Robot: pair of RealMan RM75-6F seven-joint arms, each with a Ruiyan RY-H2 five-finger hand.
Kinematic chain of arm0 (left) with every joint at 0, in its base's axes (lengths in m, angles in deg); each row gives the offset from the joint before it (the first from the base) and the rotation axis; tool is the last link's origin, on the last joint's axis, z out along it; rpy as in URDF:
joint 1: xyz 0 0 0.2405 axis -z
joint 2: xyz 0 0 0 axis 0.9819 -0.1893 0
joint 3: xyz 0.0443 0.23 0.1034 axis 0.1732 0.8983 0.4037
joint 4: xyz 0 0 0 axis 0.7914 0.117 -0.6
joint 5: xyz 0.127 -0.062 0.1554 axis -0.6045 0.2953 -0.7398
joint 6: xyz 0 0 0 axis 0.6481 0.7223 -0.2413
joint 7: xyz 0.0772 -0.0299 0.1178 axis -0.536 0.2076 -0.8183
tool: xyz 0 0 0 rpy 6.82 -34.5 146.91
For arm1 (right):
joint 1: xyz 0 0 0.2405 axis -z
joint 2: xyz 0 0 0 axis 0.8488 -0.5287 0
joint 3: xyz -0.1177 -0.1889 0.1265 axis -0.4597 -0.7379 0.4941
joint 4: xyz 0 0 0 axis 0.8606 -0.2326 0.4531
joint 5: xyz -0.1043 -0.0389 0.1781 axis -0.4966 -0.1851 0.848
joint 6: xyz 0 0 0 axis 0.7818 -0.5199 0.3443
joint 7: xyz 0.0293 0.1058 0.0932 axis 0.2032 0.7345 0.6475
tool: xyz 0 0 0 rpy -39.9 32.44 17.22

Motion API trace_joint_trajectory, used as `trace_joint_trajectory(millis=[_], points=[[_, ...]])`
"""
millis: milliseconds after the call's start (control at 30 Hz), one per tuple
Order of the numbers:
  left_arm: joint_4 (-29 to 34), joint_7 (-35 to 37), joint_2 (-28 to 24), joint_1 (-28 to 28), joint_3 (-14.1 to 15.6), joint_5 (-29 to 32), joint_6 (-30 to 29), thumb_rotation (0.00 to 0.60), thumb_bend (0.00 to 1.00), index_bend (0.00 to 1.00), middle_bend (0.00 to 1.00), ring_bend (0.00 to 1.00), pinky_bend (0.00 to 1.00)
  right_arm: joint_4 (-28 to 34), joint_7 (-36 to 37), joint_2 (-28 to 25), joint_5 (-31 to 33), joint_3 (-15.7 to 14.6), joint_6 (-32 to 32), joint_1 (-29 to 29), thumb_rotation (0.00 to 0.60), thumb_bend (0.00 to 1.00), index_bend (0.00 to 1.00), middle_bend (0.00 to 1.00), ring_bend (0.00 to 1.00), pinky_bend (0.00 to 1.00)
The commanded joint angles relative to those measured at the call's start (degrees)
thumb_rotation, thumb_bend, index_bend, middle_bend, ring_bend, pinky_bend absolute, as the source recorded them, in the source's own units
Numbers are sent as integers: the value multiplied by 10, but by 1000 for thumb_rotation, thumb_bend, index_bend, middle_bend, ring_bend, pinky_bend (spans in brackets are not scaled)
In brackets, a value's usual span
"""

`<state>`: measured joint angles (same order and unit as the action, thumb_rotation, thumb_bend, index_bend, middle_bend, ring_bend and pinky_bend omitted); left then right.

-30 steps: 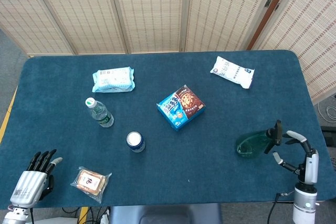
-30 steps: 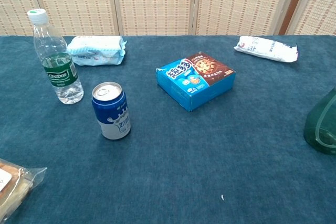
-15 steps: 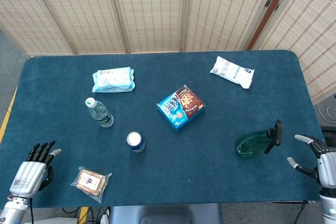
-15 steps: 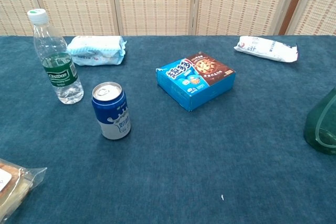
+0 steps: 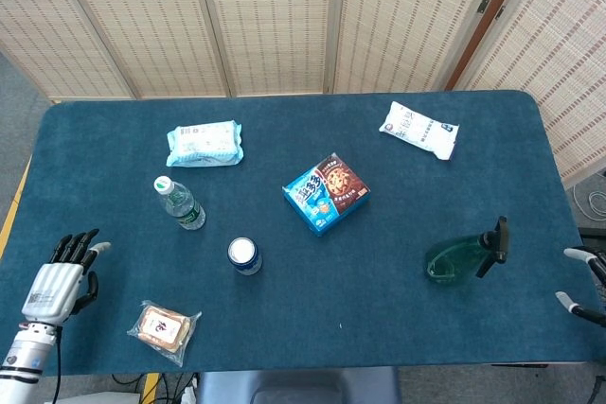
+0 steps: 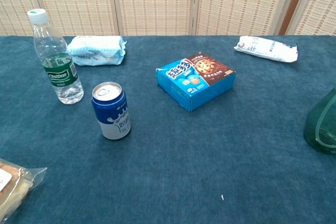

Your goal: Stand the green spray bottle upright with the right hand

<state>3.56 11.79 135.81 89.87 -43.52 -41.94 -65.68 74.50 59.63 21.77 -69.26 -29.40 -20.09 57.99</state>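
Observation:
The green spray bottle (image 5: 457,258) stands upright near the table's right front, with its black nozzle (image 5: 495,241) at the top. The chest view shows only its green body (image 6: 321,123), at the right edge. My right hand (image 5: 579,255) shows just a few spread fingertips at the right edge of the head view. It is clear of the bottle and holds nothing. My left hand (image 5: 61,279) hovers at the table's front left corner, fingers extended and empty. Neither hand appears in the chest view.
A blue cookie box (image 5: 326,192) sits mid-table, with a blue can (image 5: 244,254) and a water bottle (image 5: 179,202) to its left. A tissue pack (image 5: 204,143) lies at the back left and a white packet (image 5: 418,129) at the back right. A wrapped snack (image 5: 163,328) is near the left hand.
My right hand has drawn back from beside the bottle's nozzle to the right edge of the head view. My left hand has risen slightly. The bottle has not moved.

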Motion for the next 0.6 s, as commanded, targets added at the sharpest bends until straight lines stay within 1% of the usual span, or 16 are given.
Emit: trace_joint_trajectory(millis=[33, 200, 367, 600], points=[[5, -6, -5, 12, -8, 11, 13, 600, 737, 182, 70, 66, 0, 17, -18, -20, 2, -4, 23, -1, 600, 110, 308, 308, 247, 311], [15, -22, -7, 30, -21, 25, 26, 600, 738, 182, 72, 66, 0, 1, -25, -28, -1, -11, 65, -15, 600, 111, 297, 308, 244, 310], [9, -32, -1, 36, -27, 40, 30, 600, 738, 182, 73, 66, 0, -7, -29, -26, -10, -13, 62, -22, 600, 113, 292, 308, 244, 309], [-6, -18, 10, 37, -31, 47, 19, 600, 738, 182, 76, 66, 0, -17, -19, -22, -14, -11, 50, -25, 600, 113, 292, 308, 242, 309]])
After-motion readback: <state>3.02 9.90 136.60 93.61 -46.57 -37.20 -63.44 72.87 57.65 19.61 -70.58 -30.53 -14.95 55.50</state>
